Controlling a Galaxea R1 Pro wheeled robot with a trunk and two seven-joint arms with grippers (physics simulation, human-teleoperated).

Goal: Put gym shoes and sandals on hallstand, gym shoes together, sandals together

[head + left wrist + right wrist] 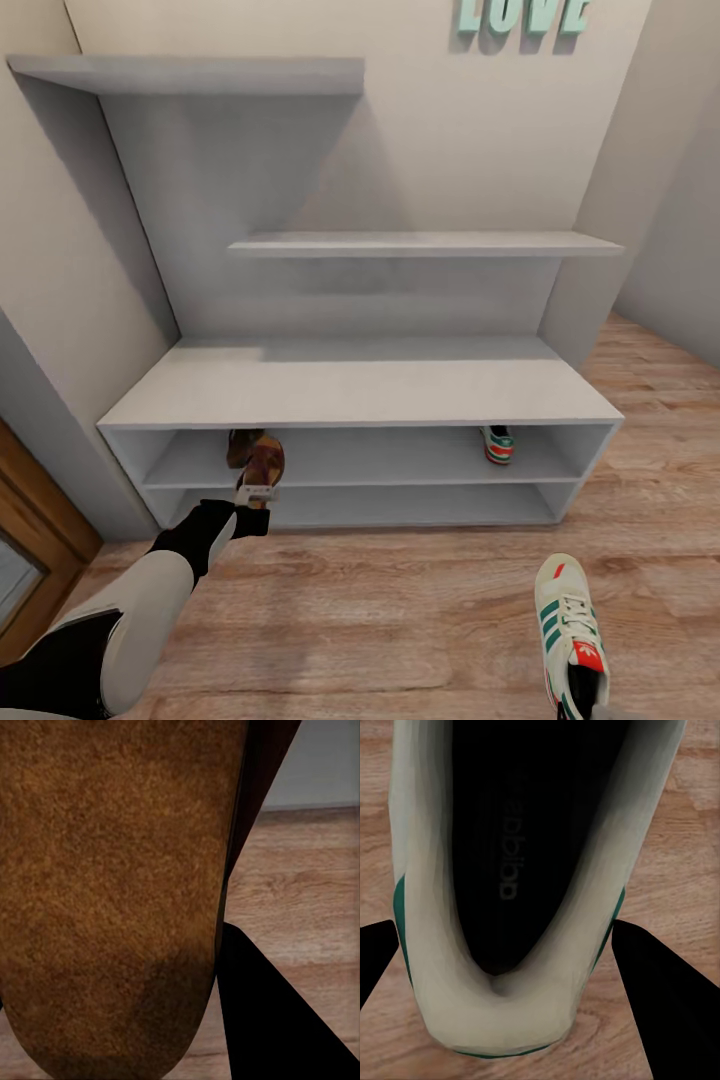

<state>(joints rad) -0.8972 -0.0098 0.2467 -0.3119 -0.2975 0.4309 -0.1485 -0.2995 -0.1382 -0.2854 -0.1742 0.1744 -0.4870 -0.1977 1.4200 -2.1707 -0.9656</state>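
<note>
The left tool (255, 492) gripped 1 sandal (262, 462) at the hallstand (360, 385) shelf, beside its mate (242, 445). The right tool (502, 937) straddled a gym shoe (568, 625), closure unclear, likely bound for its partner (497, 443).

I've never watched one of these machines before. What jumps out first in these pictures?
A pale grey hallstand fills the corner, with mint letters on the wall above. The left claw holds a brown sandal at the upper low shelf, beside another sandal; one gym shoe sits at that shelf's far right. In the lower right, the other gym shoe is over the wood floor, the right claw's dark fingers flanking its heel.
</note>
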